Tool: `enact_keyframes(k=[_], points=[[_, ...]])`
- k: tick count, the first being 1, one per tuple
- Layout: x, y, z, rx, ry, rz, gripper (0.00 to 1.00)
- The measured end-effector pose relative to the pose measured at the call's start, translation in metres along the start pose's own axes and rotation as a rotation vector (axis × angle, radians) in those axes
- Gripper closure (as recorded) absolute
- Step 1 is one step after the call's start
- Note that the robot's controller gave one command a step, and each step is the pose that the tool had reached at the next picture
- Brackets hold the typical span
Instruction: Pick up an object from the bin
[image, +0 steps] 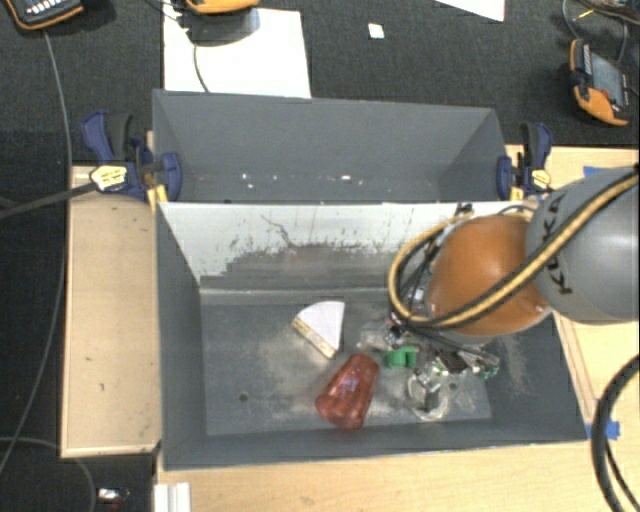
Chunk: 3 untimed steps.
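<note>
Pincer (430, 392): low over the floor in the near-right part of the bin (180, 350), under the arm's round orange cover (480, 275). Nothing can be seen in its grasp, and I cannot tell whether it is released or clenched.
Nearest thing: a red translucent piece (348, 392), lying on the floor just left of the pincer, with a narrow strip of bare floor between them.
Long axis: the red piece is longer than it is wide. It runs from near-left to far-right, so its far end is the end closest to the pincer.
Look of the red piece: see-through red and rounded like a small bottle or tool handle, lying on its side, with nothing resting on it.
Coming move, as a judgement: a shift to the left would bring the pincer over the red piece, and closing across its narrow width looks easier than closing along its length.
Other things: a white wedge (322, 325) lies farther back, just beyond the red piece. A small green piece (401, 356) sits close under the wrist, and I cannot tell whether it belongs to the robot.
</note>
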<state>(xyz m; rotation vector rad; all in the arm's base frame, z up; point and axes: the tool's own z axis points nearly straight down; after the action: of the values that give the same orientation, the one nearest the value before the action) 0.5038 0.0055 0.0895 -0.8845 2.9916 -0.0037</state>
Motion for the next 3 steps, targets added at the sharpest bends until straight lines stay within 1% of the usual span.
enact_keyframes(k=[1,2,3], points=[[-0.029,-0.015,0.017,-0.001,-0.002,-0.098,0.00],[-0.010,0.048,0.019,-0.007,0.003,0.085,1.00],[-0.010,0.048,0.019,-0.007,0.003,0.085,1.00]])
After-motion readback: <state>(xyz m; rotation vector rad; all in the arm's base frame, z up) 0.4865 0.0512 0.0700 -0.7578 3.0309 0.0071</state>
